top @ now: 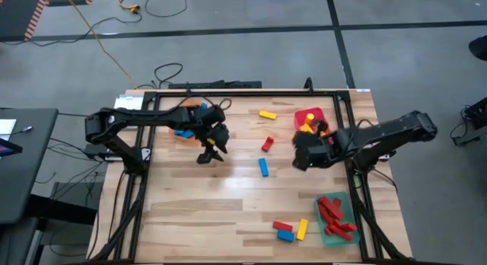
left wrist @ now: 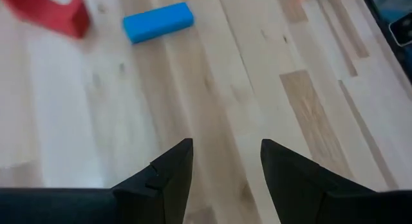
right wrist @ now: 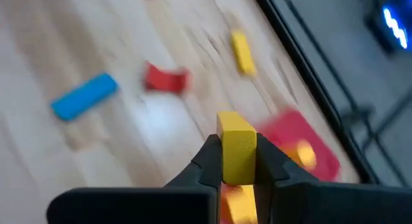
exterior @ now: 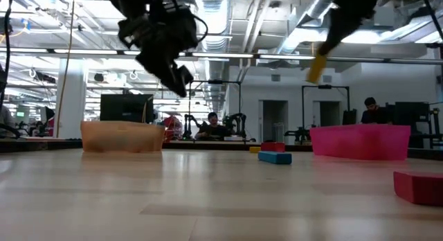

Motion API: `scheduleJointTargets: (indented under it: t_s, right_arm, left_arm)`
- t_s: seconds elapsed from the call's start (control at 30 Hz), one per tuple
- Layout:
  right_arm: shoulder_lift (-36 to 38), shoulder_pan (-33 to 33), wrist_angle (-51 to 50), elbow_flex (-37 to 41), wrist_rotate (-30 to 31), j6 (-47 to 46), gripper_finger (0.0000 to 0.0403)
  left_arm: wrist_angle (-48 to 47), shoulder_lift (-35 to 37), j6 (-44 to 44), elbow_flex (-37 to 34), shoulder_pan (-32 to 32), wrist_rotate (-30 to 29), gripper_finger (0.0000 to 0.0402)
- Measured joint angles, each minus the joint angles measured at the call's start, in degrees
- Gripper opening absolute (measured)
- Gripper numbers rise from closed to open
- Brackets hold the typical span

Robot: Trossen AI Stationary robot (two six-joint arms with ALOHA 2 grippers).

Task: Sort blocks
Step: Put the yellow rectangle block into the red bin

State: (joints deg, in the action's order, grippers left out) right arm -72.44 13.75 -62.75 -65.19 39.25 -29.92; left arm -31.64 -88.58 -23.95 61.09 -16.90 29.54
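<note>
Right end effector (right wrist: pixel 238 161) pinches one small yellow oblong block (right wrist: pixel 236 147) above the wooden bench (top: pixel 228 196) — clearest in its wrist view. Beyond it lie three loose blocks: blue (right wrist: pixel 84 95), red (right wrist: pixel 165 78), yellow (right wrist: pixel 242 52). Left end effector (left wrist: pixel 222 161) hangs spread, empty — one blue block ahead.

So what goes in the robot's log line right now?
left gripper: open, empty, above table | right gripper: shut on yellow block, near red tray

The left gripper (left wrist: pixel 222 169) hangs above the table with fingers apart — empty. The right gripper (right wrist: pixel 237 161) is raised, fingers clamped together.
</note>
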Motion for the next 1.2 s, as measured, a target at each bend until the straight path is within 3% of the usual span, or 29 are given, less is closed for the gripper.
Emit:
scheduleJointTargets:
  t_s: [0.23,0.53,0.73,1.03,1.2]
  right_arm:
    - [4.1,-6.0,-9.5,0.0,-4.0,-8.8,0.0056]
    - [4.2,-15.1,-9.0,0.0,-9.9,-7.7,0.0058]
    - [2.0,-20.4,-7.7,0.0,-14.8,-5.3,0.0058]
    - [-3.1,-27.3,-7.4,0.0,-18.7,-1.5,0.0058]
    - [-5.6,-30.7,-7.3,0.0,-22.0,0.5,0.0058]
  left_arm:
    - [14.6,0.0,0.2,-8.4,5.4,-0.1,0.0179]
    - [33.1,0.0,1.1,-10.3,14.4,-0.9,0.0179]
    - [40.9,-0.8,-1.6,-10.3,18.9,-4.8,0.0179]
    - [51.9,-9.9,0.9,-10.2,19.6,-5.6,0.0179]
    - [52.9,-16.3,2.2,-6.1,21.2,-3.8,0.0179]
